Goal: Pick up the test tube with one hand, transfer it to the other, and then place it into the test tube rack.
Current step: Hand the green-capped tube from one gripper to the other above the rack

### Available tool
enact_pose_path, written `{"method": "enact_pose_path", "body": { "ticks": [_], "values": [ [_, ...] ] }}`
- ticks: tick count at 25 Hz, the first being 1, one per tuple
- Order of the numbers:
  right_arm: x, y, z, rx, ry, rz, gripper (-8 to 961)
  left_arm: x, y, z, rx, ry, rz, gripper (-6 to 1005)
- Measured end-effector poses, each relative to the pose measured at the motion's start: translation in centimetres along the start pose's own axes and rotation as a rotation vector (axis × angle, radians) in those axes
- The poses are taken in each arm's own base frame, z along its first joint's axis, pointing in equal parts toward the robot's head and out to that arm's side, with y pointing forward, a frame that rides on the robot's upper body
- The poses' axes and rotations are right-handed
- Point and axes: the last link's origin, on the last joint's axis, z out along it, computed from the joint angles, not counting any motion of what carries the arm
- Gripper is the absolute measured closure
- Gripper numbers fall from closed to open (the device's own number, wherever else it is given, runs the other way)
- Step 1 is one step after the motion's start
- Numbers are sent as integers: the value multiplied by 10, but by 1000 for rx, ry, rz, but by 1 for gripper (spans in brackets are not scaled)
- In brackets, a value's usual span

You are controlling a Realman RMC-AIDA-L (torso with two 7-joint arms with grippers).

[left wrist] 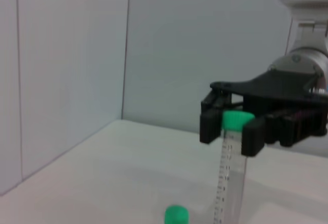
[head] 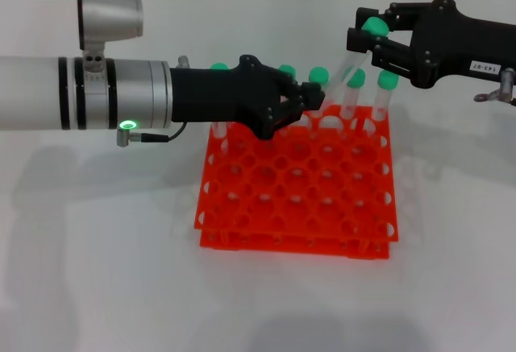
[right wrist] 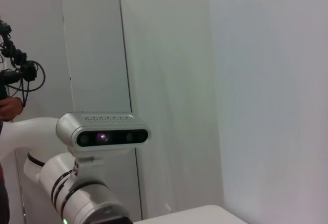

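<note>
My right gripper [head: 372, 39] pinches the test tube [head: 352, 86] by its green cap above the test tube rack [head: 298, 195]; my left gripper [head: 310, 98], near its lower end, is just starting to let go of it. Racking remains.

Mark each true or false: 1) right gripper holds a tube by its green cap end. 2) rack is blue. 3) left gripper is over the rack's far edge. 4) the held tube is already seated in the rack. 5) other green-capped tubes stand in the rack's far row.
1) True. The right gripper is shut on the test tube just below its cap.
2) False. The test tube rack is orange.
3) True. The left gripper reaches over the far edge.
4) False. It hangs tilted above the far row.
5) True. Other green-capped tubes stand there.
</note>
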Motion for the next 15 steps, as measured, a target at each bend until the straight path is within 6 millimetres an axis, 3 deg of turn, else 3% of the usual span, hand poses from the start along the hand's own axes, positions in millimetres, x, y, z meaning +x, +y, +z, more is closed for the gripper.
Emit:
{"method": "enact_pose_path", "body": {
  "ticks": [8,15],
  "values": [
    [0,0,-1,3,-2,0,683,0,-1,-5,29,56,-31,796],
    [0,-1,-1,4,-1,1,687,0,0,-5,27,56,-39,560]
  ]
}}
